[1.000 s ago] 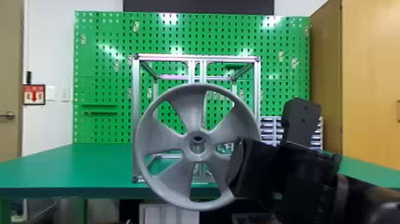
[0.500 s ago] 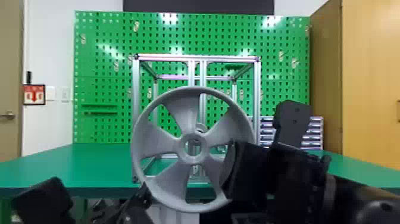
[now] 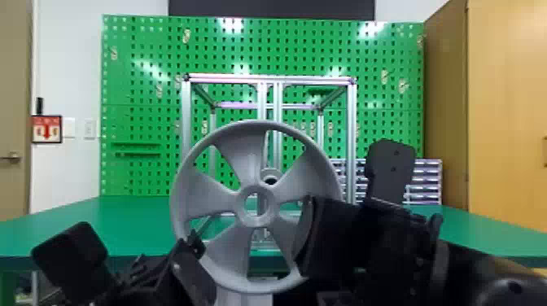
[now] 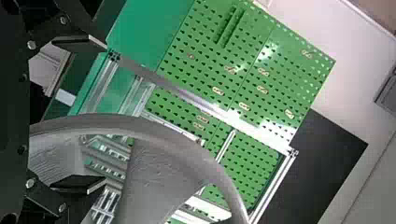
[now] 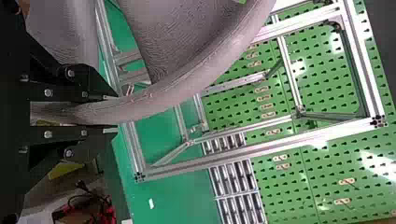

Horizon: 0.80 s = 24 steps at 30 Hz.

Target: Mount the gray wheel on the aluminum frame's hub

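Got a pegboard (image 3: 142,89) behind a green table (image 3: 134,215), drawers (image 3: 425,183) and a cabinet (image 3: 504,122) over on the right, plus a red sign (image 3: 47,129) and a door (image 3: 14,101) far left.

Gaps through gray wheel (image 3: 249,158), aluminum frame (image 3: 186,114) behind

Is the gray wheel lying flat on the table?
No, the gray wheel is upright, gripped at its rim by the right gripper.

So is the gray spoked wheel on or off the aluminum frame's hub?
Off: the hub shows between two spokes, above and right of the center hole of the wheel.
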Each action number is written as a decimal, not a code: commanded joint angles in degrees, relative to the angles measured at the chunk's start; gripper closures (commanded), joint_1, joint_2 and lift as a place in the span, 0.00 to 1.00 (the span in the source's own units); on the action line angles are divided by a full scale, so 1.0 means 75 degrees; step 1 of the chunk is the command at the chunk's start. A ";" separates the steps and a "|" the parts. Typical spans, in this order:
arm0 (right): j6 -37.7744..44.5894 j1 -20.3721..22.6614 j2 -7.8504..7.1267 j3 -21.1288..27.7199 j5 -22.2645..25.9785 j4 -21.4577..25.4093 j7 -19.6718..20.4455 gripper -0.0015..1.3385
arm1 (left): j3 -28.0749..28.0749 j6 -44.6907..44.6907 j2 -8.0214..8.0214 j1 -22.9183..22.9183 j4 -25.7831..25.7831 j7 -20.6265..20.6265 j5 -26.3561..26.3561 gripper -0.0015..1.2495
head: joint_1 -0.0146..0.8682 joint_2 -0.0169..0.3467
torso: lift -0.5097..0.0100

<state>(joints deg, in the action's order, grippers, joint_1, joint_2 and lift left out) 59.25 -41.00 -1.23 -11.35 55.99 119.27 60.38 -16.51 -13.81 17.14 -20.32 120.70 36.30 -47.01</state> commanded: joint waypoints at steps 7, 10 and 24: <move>-0.0048 0.0006 -0.0001 -0.0057 0.0000 0.0012 0.0000 0.95 | 0.0091 0.0071 -0.0071 -0.0372 -0.0473 0.0000 0.0033 0.24 | 0.01 0.06 | 0.02; -0.0048 0.0006 -0.0001 -0.0068 0.0000 0.0024 0.0000 0.95 | 0.0056 0.0071 -0.0083 -0.0478 -0.0625 -0.0012 -0.0072 0.24 | 0.01 0.06 | 0.02; -0.0095 0.0006 -0.0001 -0.0151 0.0000 0.0059 -0.0012 0.95 | -0.0108 0.0024 -0.0129 -0.0735 -0.0977 -0.0164 -0.0283 0.33 | 0.01 0.06 | 0.02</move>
<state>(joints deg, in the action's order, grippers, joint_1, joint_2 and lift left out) 58.55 -40.90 -1.23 -12.31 55.99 119.69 60.29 -17.11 -13.34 16.26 -25.49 113.74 35.22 -48.64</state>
